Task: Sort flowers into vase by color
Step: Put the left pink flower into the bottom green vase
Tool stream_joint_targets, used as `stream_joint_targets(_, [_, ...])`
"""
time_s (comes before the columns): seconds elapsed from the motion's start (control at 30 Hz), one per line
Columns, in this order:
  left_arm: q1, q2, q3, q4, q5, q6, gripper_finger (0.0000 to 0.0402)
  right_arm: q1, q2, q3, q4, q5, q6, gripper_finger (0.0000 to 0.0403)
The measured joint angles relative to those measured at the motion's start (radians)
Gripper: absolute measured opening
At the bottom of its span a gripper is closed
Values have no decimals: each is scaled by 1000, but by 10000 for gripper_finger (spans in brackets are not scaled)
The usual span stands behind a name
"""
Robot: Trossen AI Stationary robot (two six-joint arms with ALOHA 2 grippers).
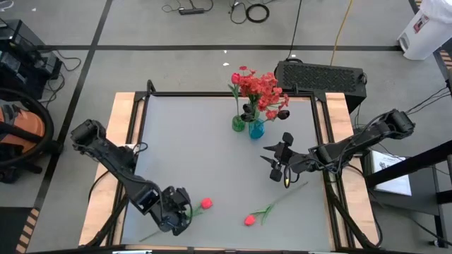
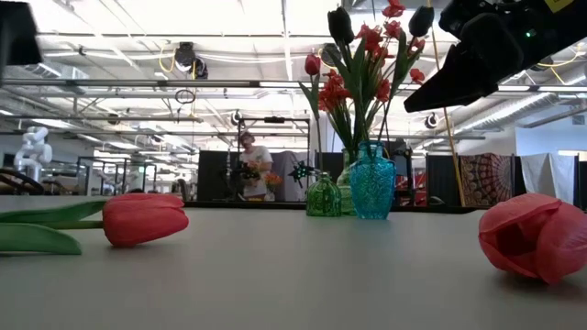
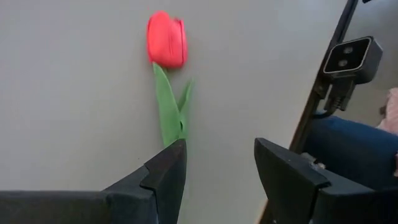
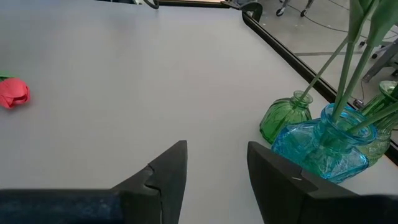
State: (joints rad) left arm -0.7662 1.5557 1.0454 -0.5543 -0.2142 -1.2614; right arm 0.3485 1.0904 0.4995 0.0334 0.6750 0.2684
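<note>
Left gripper [image 1: 185,212] hangs low at the near-left of the grey table [image 1: 191,155], its two dark fingers parted with nothing between them. In its wrist view we see the stem and narrow leaves of a pinkish-red fabric tulip with a thin green stem [image 3: 166,40] running straight toward the gap between the fingertips, the bud lying just beyond. We judge the step in hand to be the pick-up of this tulip: the next move calls for lowering onto the stem and closing on it.

Our right gripper [image 1: 277,164] hovers above the table's right side, near the vases, fingers likewise apart and empty.

A second pinkish-red tulip [image 1: 250,220] lies flat toward the near edge, apart from the first, its stem angled off to the right.

At the far side stand a small green glass vase with a ribbed body [image 4: 285,117] and a turquoise textured glass vase [image 4: 323,148], touching or nearly so. A third, paler green vessel seems to sit behind them, though we cannot make it out well. Red clustered blossoms [image 1: 263,86] and small dark, nearly black buds [image 2: 340,24] already rise from them; which stem sits in which vase we cannot tell.

The table looks smooth and matte. The petals seem soft, so a stem grip should serve better than squeezing the bud.
</note>
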Motion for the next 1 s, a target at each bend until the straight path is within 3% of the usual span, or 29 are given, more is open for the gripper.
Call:
stream_joint_targets(0.17, [-29, 3, 0, 21, 0, -68, 195, 0, 0, 0, 0, 0, 0, 160])
stream_joint_targets(0.5, [-48, 95, 0, 229, 12, -67, 195, 0, 0, 0, 0, 0, 0, 160])
stream_joint_targets(0.63, [-48, 111, 0, 182, 13, -66, 194, 0, 0, 0, -1, 0, 0, 160])
stream_joint_targets(0.87, [-37, 111, 0, -49, 14, -141, 194, 0, 0, 0, 0, 0, 0, 160])
stream_joint_targets(1.0, [-39, 111, 0, -59, 14, -146, 193, 0, 0, 0, 0, 0, 0, 160])
